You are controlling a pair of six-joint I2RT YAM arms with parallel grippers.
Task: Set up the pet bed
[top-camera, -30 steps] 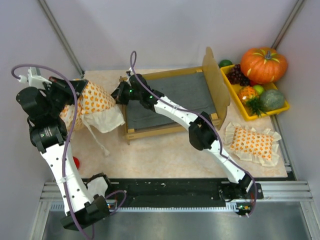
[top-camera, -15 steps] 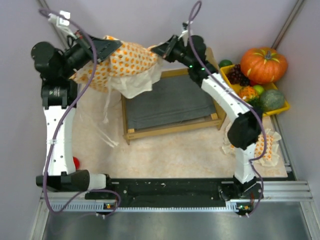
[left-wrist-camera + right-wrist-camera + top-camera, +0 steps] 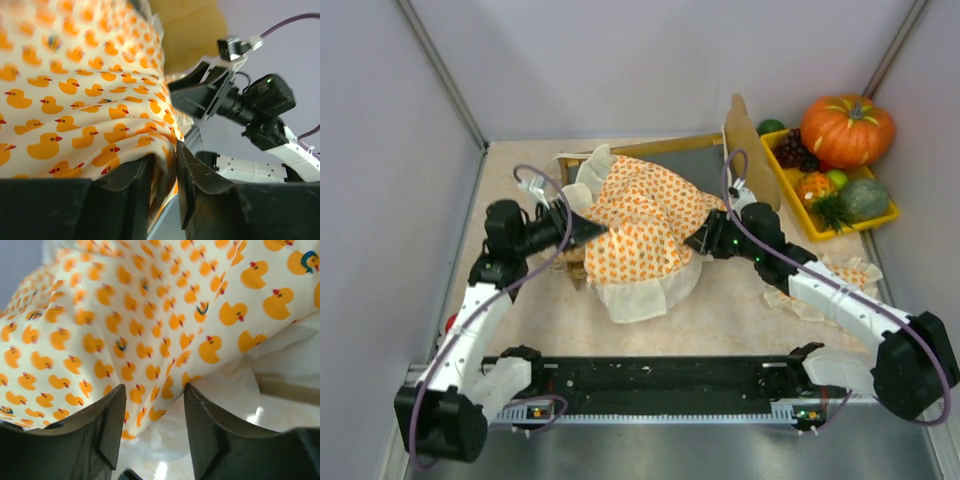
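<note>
The pet bed [image 3: 655, 150] stands at the back middle, its tall plywood headboard [image 3: 748, 150] on the right; the headboard [image 3: 185, 30] also shows in the left wrist view. A duck-print ruffled bedspread [image 3: 645, 225] lies crumpled over most of the bed, and its front frill hangs onto the table. My left gripper [image 3: 590, 232] is at the spread's left edge. Its fingers stand slightly apart [image 3: 165, 160] with a fold of the bedspread [image 3: 75, 100] loose between them. My right gripper [image 3: 695, 243] is at the right edge, open [image 3: 154, 395], with the bedspread [image 3: 150, 305] just beyond its tips.
A yellow tray [image 3: 790, 185] with a pumpkin [image 3: 848, 128], grapes and other produce sits at the back right. A small ruffled pillow [image 3: 842, 268] lies under my right arm. A red object [image 3: 450, 322] peeks out at the left edge. Grey walls enclose the table.
Both arms came down and forward from high at the back, laying the bedspread over the bed. Both grippers, which were shut on the cloth, have parted their fingers.
</note>
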